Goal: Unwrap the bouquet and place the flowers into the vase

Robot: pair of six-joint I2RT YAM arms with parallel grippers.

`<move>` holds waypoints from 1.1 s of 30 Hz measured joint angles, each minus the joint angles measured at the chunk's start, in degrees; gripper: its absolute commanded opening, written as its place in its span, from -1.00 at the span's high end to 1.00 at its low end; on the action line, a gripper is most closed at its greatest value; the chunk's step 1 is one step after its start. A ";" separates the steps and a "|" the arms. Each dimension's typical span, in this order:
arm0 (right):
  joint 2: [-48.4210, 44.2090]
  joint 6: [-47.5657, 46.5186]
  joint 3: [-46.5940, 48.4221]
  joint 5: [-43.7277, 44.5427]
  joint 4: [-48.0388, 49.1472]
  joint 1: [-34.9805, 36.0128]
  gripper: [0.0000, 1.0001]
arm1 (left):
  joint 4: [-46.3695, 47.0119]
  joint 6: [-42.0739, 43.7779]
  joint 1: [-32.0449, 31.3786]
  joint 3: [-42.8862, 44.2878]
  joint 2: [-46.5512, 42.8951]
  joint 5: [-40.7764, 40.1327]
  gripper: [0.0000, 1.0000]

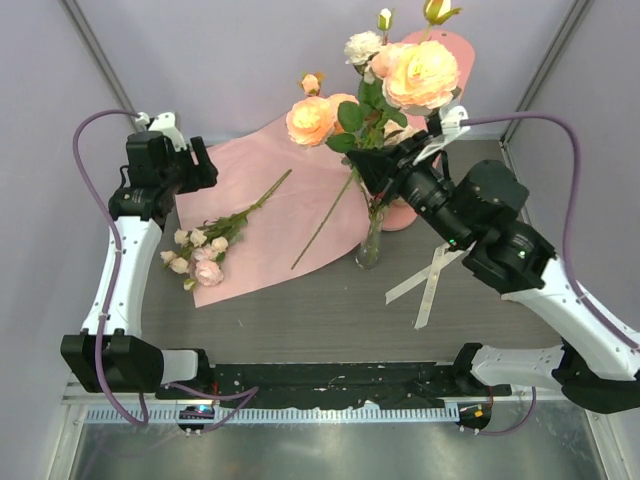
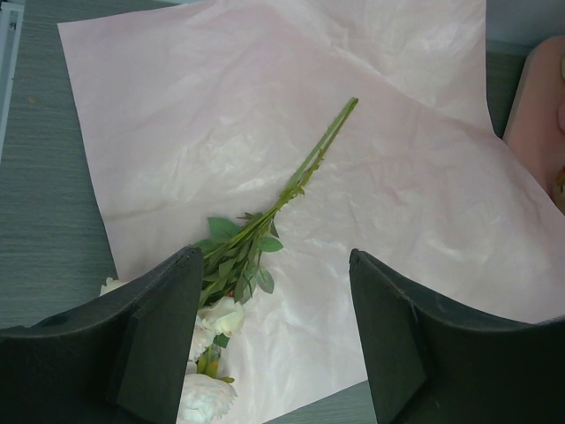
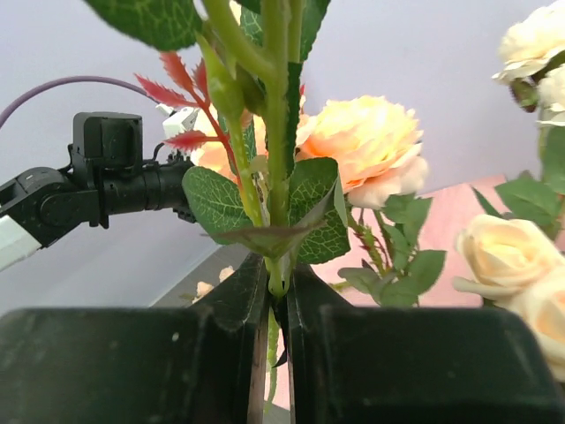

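Observation:
The bouquet lies unwrapped, its pink paper (image 1: 290,215) spread flat on the table. The clear glass vase (image 1: 369,247) stands at the paper's right edge and holds several flowers: peach roses (image 1: 311,120) and cream buds on green stems. My right gripper (image 1: 365,168) is shut on one upright green stem (image 3: 275,132) above the vase, the jaws (image 3: 278,276) pinching it just under its leaves. A spray of small pink and cream roses (image 1: 200,255) lies on the paper. My left gripper (image 2: 274,265) hovers open over this spray's stem (image 2: 300,172), empty.
The held stem's bare lower end hangs over the paper left of the vase. Cream ribbon (image 1: 430,275) lies on the grey table right of the vase. A pink rounded object (image 1: 447,45) stands behind the flowers. Purple cables loop from both arms.

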 measured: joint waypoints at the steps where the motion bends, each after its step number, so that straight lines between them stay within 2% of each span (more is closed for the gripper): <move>1: -0.04 0.07 2.60 1.53 -3.63 0.00 0.98 | 0.02 0.00 0.00 0.00 0.04 0.26 -0.41; 7: 0.13 -3.08 14.84 9.44 -19.08 0.24 0.98 | 0.09 0.00 0.00 0.00 0.20 0.94 -0.40; 13: 0.28 -10.23 22.88 14.38 -26.12 0.20 0.98 | 0.11 0.00 0.00 0.00 0.59 1.25 -0.40; 22: 3.67 -18.10 28.22 18.93 -27.74 0.20 0.98 | 0.11 0.02 0.00 0.00 0.81 1.49 -0.44; 33: 9.11 -21.62 30.82 19.61 -25.81 0.20 0.99 | 0.11 0.04 0.00 0.00 1.51 2.89 -0.50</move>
